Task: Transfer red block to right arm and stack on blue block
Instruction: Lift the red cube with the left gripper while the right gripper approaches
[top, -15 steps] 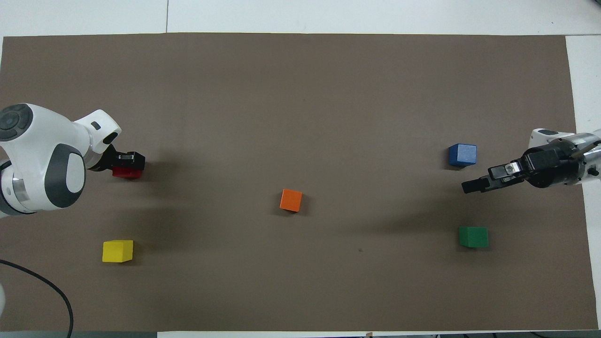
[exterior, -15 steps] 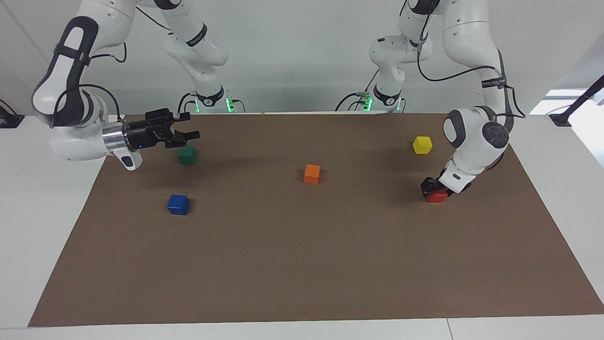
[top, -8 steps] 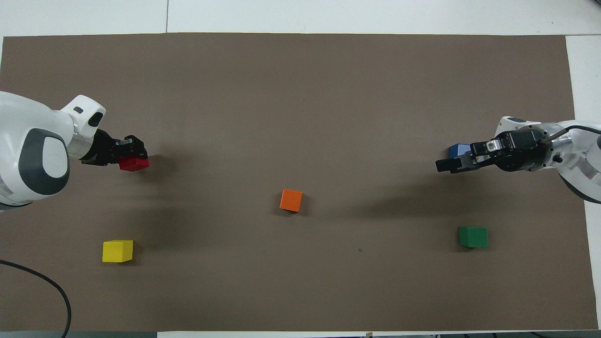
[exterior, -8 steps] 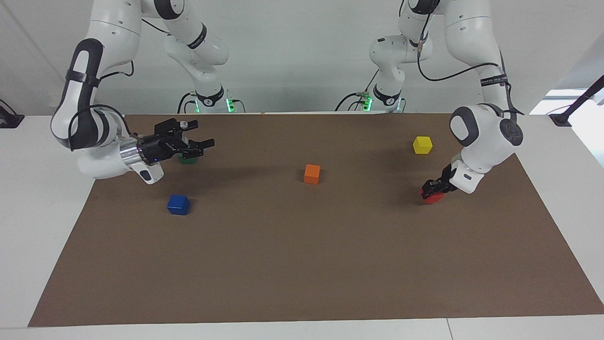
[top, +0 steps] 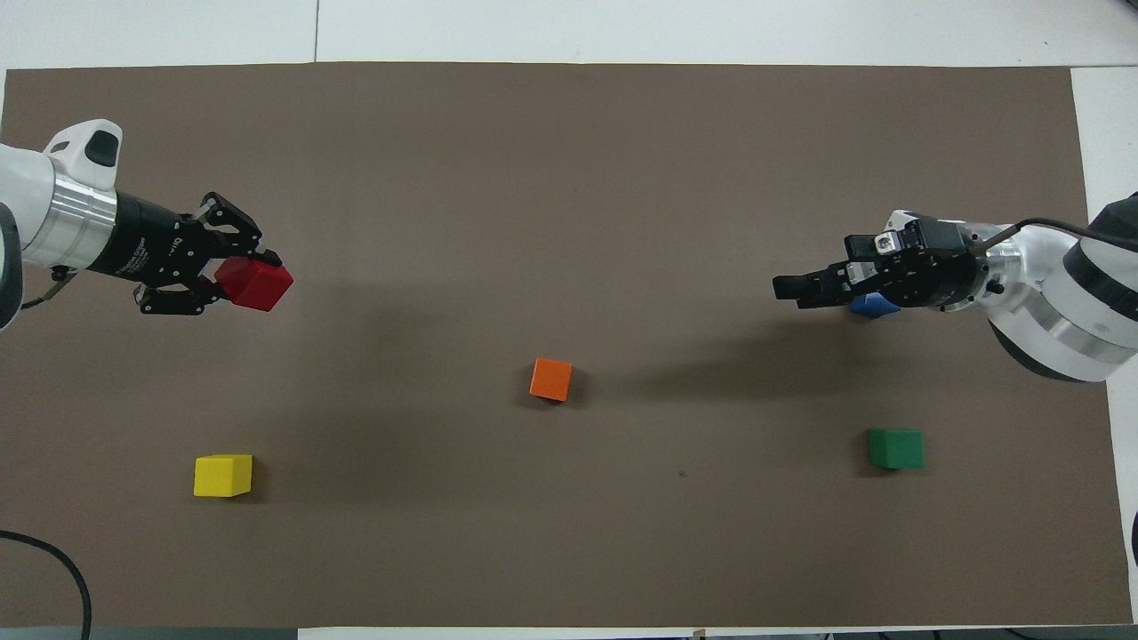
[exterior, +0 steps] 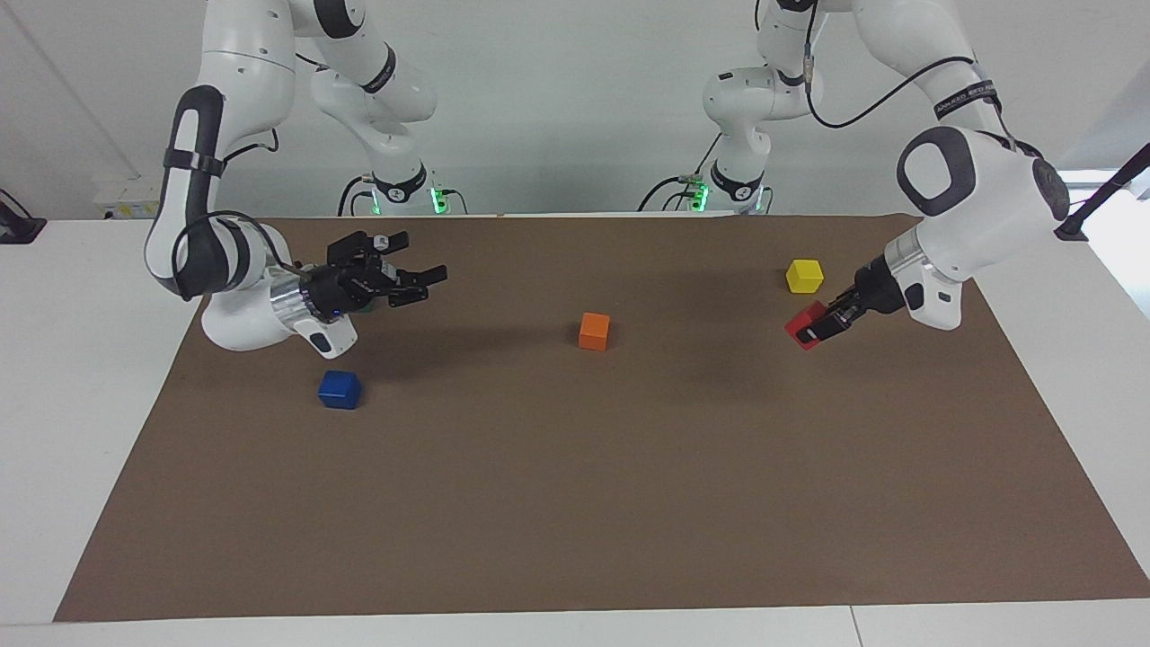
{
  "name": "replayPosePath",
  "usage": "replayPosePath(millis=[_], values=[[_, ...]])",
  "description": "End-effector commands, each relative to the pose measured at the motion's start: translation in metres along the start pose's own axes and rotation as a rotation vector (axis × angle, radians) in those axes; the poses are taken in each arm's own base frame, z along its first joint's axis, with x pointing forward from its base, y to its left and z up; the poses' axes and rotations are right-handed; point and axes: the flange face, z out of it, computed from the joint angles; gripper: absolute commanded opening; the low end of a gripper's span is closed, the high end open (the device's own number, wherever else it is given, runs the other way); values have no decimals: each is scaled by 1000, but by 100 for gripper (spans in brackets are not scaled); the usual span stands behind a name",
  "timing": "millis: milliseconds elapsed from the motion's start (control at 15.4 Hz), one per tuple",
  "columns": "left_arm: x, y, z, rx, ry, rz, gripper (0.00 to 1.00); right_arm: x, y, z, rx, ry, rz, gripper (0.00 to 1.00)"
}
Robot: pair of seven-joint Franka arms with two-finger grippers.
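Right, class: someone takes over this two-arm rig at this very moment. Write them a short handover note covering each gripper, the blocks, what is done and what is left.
Left gripper: shut on the red block, held clear of the mat at the left arm's end.
Right gripper: open, empty, in the air at the right arm's end, pointing toward the table's middle.
Blue block: on the mat at the right arm's end, nothing on it.
Done: red block picked up.
Left: hand it to the right gripper, then stack it on the blue block.
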Motion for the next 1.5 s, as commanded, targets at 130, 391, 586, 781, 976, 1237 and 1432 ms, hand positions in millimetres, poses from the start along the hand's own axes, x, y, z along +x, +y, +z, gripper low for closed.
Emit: replayPosePath(millis=[130, 391, 586, 781, 976, 1237, 1432], values=[[-75, 41, -12, -118, -164, -472, 0, -10, 26, 23, 32, 42, -5, 100], [-89, 68, -21, -277, -291, -833, 0, -18, 40, 46, 62, 28, -26, 100], [-104, 79, -15, -298, -405, -938, 0, -18, 43, 49, 55, 30, -42, 100], [-128, 104, -5, -344, -487, -1175, 0, -18, 58, 63, 21, 42, -68, 100], [-201, 140, 39, -351, -487, -1154, 0, -20, 63, 64, 46, 68, -60, 100], [-240, 137, 72, -311, -461, -1091, 0, -23, 69, 75, 69, 70, -57, 100], [-247, 123, 88, -304, -425, -957, 0, -23, 72, 80, 62, 67, -60, 100]])
